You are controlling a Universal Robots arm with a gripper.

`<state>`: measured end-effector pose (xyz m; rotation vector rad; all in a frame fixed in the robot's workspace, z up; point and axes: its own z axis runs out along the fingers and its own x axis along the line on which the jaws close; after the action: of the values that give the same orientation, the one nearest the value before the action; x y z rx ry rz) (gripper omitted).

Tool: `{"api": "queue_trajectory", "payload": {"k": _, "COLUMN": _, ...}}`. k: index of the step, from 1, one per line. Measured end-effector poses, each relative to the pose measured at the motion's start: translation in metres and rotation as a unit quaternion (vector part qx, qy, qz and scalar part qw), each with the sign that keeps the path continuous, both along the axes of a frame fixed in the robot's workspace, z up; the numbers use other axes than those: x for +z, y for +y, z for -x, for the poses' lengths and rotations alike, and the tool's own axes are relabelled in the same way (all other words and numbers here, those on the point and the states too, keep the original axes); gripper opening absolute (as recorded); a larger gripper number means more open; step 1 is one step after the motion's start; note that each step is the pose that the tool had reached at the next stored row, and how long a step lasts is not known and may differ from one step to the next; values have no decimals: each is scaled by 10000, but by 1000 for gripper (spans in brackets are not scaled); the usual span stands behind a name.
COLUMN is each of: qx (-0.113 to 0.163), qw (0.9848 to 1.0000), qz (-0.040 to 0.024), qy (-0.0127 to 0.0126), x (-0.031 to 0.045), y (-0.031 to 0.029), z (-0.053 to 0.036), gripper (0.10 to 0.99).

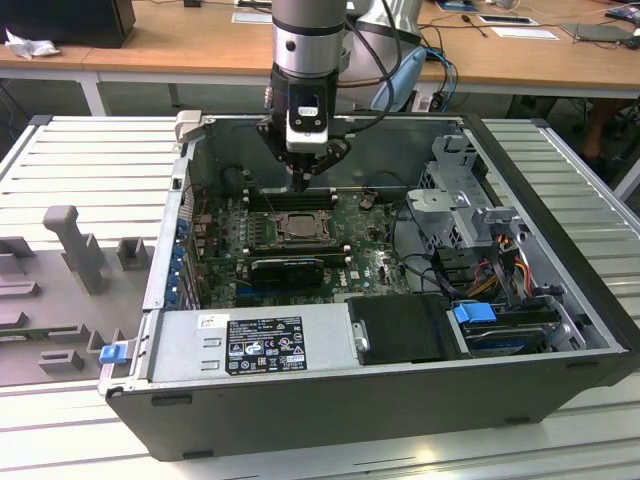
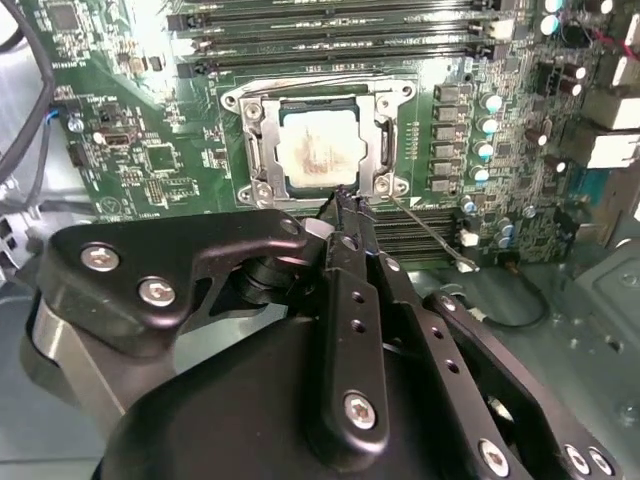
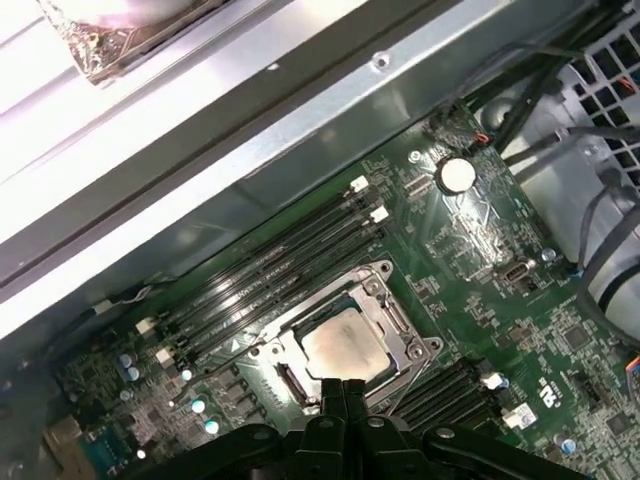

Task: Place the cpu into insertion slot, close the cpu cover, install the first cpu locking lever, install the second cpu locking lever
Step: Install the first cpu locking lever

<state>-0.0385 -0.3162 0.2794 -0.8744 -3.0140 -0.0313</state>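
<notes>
The gripper (image 2: 345, 204), jaws clenched together, is hovering at the edge of the socket (image 2: 240, 100), where the chip (image 2: 318, 150) is sitting under the cover (image 2: 383, 140).

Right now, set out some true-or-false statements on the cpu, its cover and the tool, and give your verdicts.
1. The cpu lies in the insertion slot. True.
2. The cpu cover stands upright, open. False: it lies flat, framing the cpu.
3. The tool is shut, its tip close by the cover's edge. True.
4. The tool hangs outside the computer case. False: it reaches down inside the case, over the motherboard.
</notes>
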Motion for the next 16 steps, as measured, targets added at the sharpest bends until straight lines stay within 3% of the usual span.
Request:
{"api": "queue_trajectory", "payload": {"k": 5, "qx": 500, "qw": 9987, "qz": 0, "qy": 0, "x": 0, "y": 0, "z": 0, "gripper": 106}}
{"api": "queue_trajectory", "payload": {"k": 8, "qx": 803, "qw": 9968, "qz": 0, "qy": 0, "x": 0, "y": 0, "z": 0, "gripper": 106}}
{"api": "queue_trajectory", "payload": {"k": 10, "qx": 1118, "qw": 9937, "qz": 0, "qy": 0, "x": 0, "y": 0, "z": 0, "gripper": 106}}
{"api": "queue_trajectory", "payload": {"k": 12, "qx": 1516, "qw": 9884, "qz": 1, "qy": -3, "x": 0, "y": 0, "z": 0, "gripper": 106}}
{"api": "queue_trajectory", "payload": {"k": 13, "qx": 1594, "qw": 9872, "qz": 1, "qy": -10, "x": 0, "y": 0, "z": 0, "gripper": 106}}
{"api": "queue_trajectory", "payload": {"k": 14, "qx": 1670, "qw": 9860, "qz": 3, "qy": -27, "x": -1, "y": 0, "z": 0, "gripper": 106}}
{"api": "queue_trajectory", "payload": {"k": 16, "qx": 1893, "qw": 9819, "qz": 15, "qy": -92, "x": 0, "y": 0, "z": 0, "gripper": 106}}
